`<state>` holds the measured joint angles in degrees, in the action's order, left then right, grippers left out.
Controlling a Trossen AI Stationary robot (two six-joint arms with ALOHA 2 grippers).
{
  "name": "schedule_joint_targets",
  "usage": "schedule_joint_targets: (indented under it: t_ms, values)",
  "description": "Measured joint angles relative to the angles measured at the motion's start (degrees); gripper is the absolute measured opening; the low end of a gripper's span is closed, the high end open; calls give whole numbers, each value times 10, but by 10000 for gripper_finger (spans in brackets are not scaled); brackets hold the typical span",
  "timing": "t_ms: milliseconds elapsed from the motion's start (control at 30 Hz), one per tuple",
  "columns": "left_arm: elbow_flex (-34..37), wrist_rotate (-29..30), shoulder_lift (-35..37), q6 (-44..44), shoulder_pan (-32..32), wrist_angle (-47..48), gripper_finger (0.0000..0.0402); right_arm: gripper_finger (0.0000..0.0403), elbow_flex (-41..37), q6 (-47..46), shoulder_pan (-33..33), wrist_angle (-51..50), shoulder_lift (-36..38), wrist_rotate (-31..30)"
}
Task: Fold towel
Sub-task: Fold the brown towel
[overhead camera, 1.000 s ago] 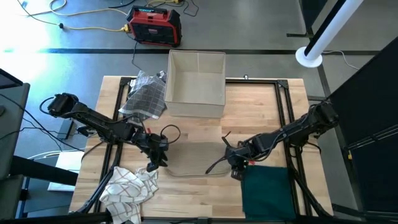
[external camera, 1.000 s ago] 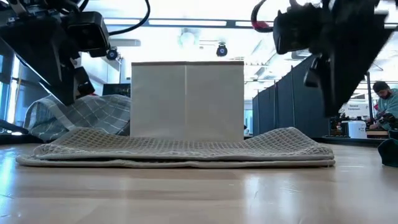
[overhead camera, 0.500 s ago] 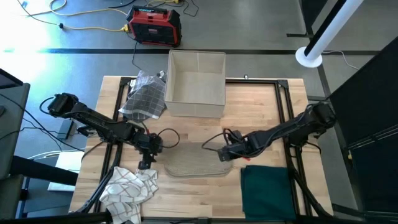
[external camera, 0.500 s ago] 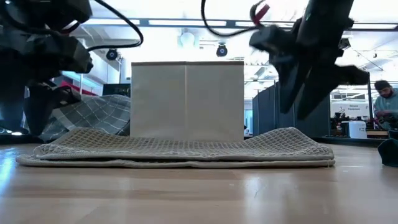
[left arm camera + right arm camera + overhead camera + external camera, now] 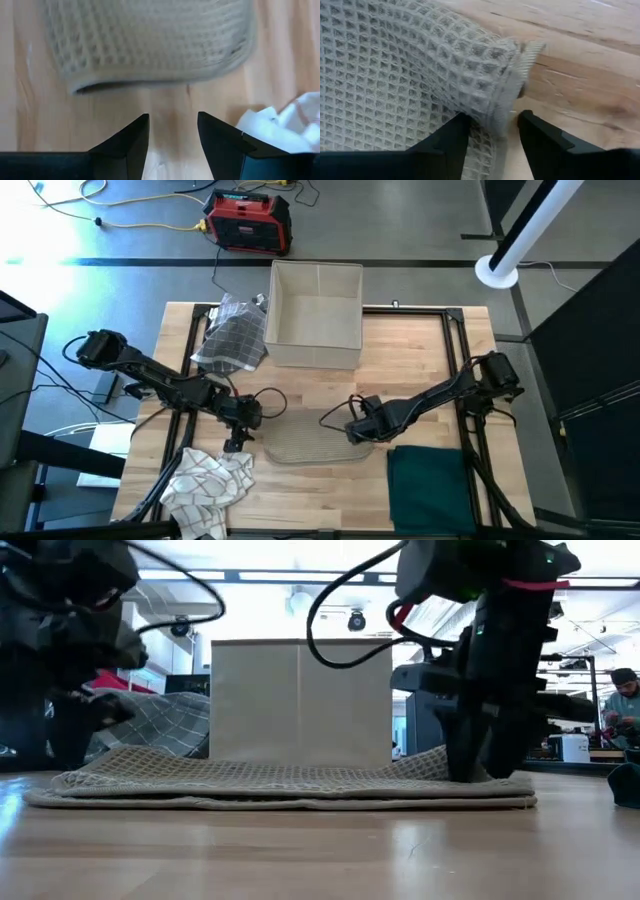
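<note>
Right gripper [image 5: 490, 131] lower, on one towel [image 5: 312, 440]

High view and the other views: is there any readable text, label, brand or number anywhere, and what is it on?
None can be read.
Red and black case on the floor: any marking is too small to read.
Beige waffle towel, cardboard box, checked cloths, green cloth: no text shows.
</note>
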<state>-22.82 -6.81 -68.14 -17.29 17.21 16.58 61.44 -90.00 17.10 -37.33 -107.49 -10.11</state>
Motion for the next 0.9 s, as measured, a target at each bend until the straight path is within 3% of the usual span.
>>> schedule_joint_targets:
  t_ms: [167,200,467,700,900]
  values:
    - [24,2,2,-15,-4,-23,159,21,-1,8,0,-22,14,3]
    - [29,3,2,-17,-5,-32,159,13,-3,17,0,-38,25,6]
    - [42,49,-19,-36,-29,-128,158,3,-4,19,-14,-151,135,-21]
    - [29,49,-120,-29,-42,-289,158,2,-4,15,-22,-81,167,-35]
    - [-21,38,-206,11,-45,-329,158,2,-4,14,-21,40,140,-25]
